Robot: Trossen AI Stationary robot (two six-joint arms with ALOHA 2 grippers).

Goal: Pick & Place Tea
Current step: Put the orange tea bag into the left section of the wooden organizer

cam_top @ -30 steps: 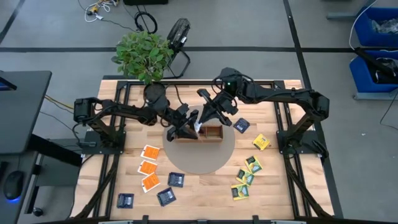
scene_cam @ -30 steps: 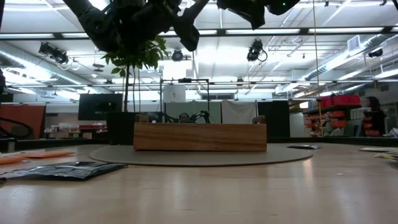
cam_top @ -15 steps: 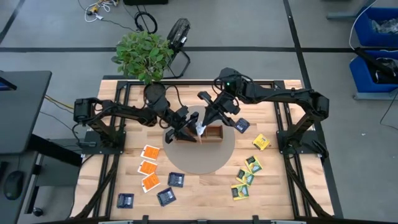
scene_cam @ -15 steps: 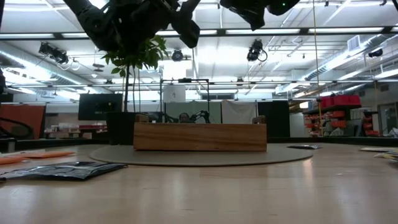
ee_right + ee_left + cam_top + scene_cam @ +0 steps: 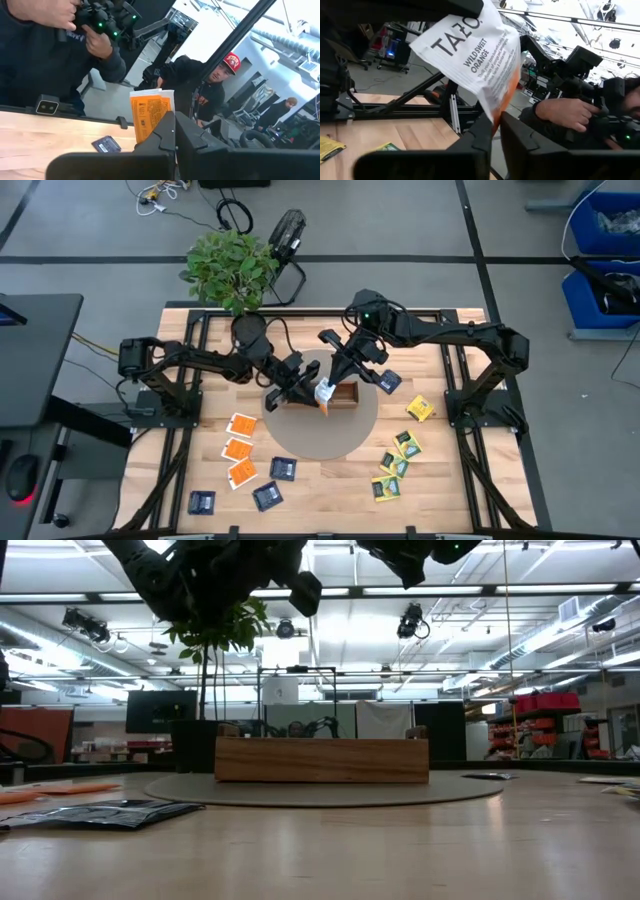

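Note:
One tea packet (image 5: 325, 394) is held up between both grippers, above the wooden tray (image 5: 338, 396) on the round mat (image 5: 320, 435). It has a white printed face (image 5: 475, 55) and an orange face (image 5: 150, 107). My left gripper (image 5: 312, 390) comes in from the table's left and is shut on it. My right gripper (image 5: 332, 383) comes in from the right and is also shut on it. Other tea packets lie flat on the table: orange (image 5: 238, 448), dark blue (image 5: 272, 485) and yellow-green (image 5: 395, 465). My left gripper pinches one corner of the packet (image 5: 494, 112) between its two fingers, roughly level from the table's left. The packet's white face spreads away from the fingers, clear of the tray. My right gripper pinches the packet's opposite edge (image 5: 156, 125) between its two fingers, roughly level from the table's right. The orange face stands up beyond the fingertips, lifted clear.
A potted plant (image 5: 232, 265) stands at the far left edge. A dark blue packet (image 5: 388, 381) and a yellow-green one (image 5: 420, 409) lie right of the mat. People stand beyond the table, one holding a controller (image 5: 100, 22). The tray (image 5: 322, 760) shows in the low view.
My left gripper has shut on the packet that my right gripper holds up. The packet has turned a little over the tray, so more of its orange side shows from above. Both arms have otherwise stayed in place.

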